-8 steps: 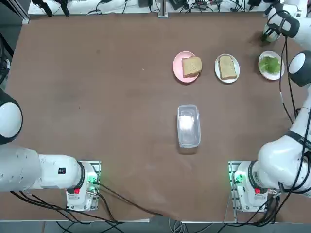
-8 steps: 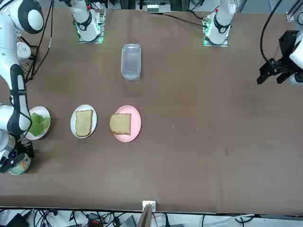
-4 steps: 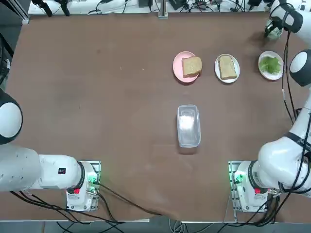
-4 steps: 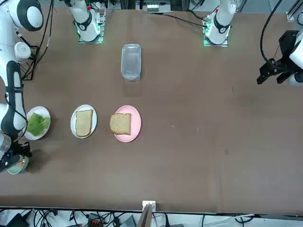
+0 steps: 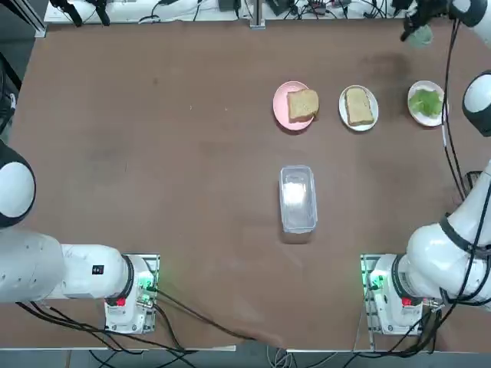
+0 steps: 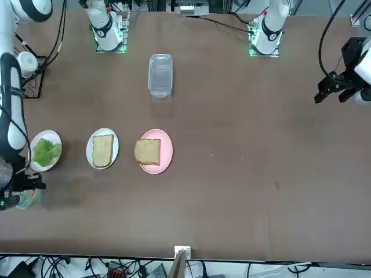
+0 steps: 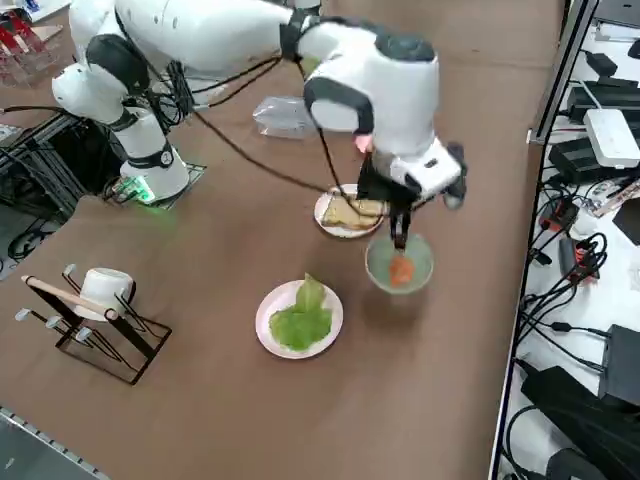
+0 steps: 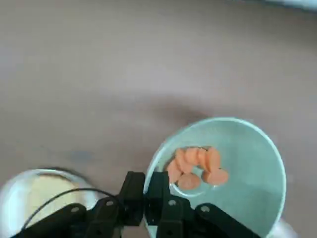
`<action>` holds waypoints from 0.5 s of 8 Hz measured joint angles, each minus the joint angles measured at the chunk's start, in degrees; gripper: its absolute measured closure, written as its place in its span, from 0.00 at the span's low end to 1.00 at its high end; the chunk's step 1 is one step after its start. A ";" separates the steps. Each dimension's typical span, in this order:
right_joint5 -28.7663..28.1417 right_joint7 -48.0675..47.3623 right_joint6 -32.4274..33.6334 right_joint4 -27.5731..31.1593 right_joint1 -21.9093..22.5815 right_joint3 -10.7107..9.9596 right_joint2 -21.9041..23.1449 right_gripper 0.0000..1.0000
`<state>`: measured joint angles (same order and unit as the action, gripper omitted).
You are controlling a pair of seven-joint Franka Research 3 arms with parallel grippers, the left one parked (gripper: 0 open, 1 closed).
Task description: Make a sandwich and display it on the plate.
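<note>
The right gripper (image 8: pixel 144 191) is pinched shut on the rim of a pale green bowl (image 8: pixel 247 148) holding orange slices (image 8: pixel 195 166), which only the wrist view shows clearly. From the right side, the bowl (image 7: pixel 400 262) hangs above the table toward its right edge, beside the lettuce plate (image 7: pixel 298 318). Overhead, bread lies on the white plate (image 5: pixel 358 106) and on the pink plate (image 5: pixel 294 105); a clear container (image 5: pixel 298 198) sits mid-table, with open tabletop to the left.

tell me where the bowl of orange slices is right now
The pale green bowl hangs above the table in the right gripper, clamped by its rim. In the top view it sits at the far right corner, beyond the lettuce plate.
</note>
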<state>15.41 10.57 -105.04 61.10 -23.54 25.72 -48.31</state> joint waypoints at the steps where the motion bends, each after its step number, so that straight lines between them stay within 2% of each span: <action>1: 0.00 -7.44 1.16 1.86 -0.02 3.51 0.73 0.95; 2: -1.09 -13.97 1.25 4.71 -0.26 6.12 1.73 0.95; 3: -3.77 -18.38 1.25 8.14 -0.82 7.79 3.21 0.95; 4: -7.95 -20.15 1.19 11.88 -1.83 8.29 5.16 0.95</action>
<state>7.46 -9.58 -103.85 72.98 -25.37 34.01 -43.15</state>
